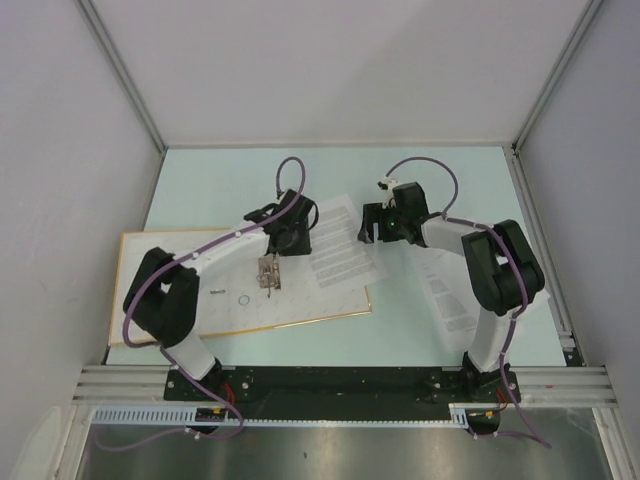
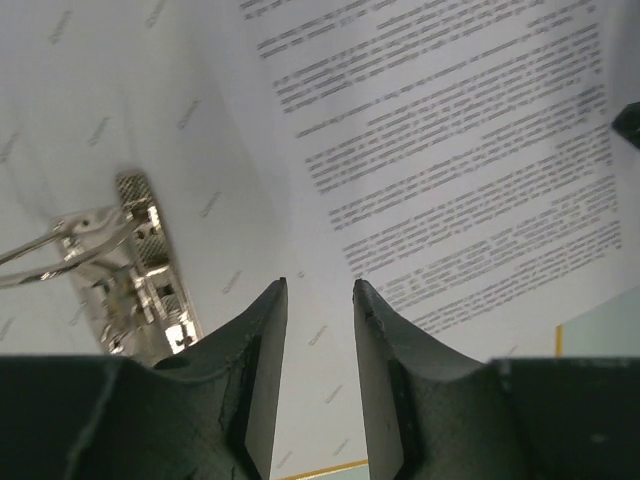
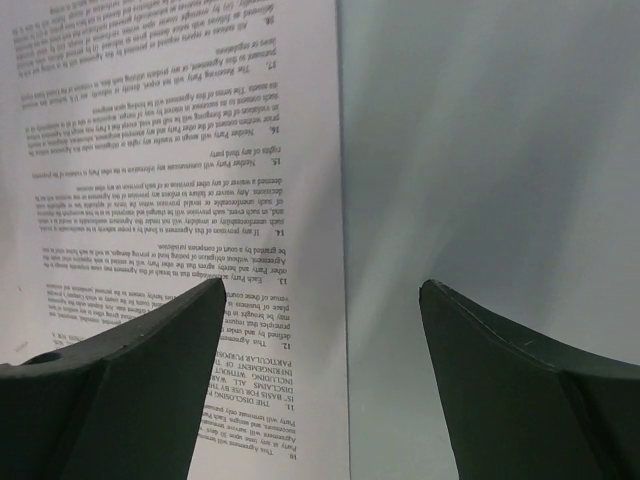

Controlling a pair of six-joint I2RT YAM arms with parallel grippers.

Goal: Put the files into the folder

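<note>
On the left of the table (image 1: 230,180), the folder (image 1: 150,255) open flat, cream inside up, thin orange rim along its near and right edges. Ring mechanism (image 1: 268,272) standing near its middle. Across the folder's right half, one of the files (image 1: 340,250), tilted, far and right corners out past the folder's edge onto the table. Over that sheet's left edge, just beside the rings, the left gripper (image 2: 320,285): only a narrow slot between the fingers, nothing seen in it. Right gripper (image 3: 322,285) spread wide, holding nothing; straddles the sheet's right edge, one finger over print, the other over bare table. Second sheet (image 1: 455,295) under the right arm, apart from the folder. The tilted sheet between the two grippers, bare surface from it to the back wall (image 1: 330,70).
</note>
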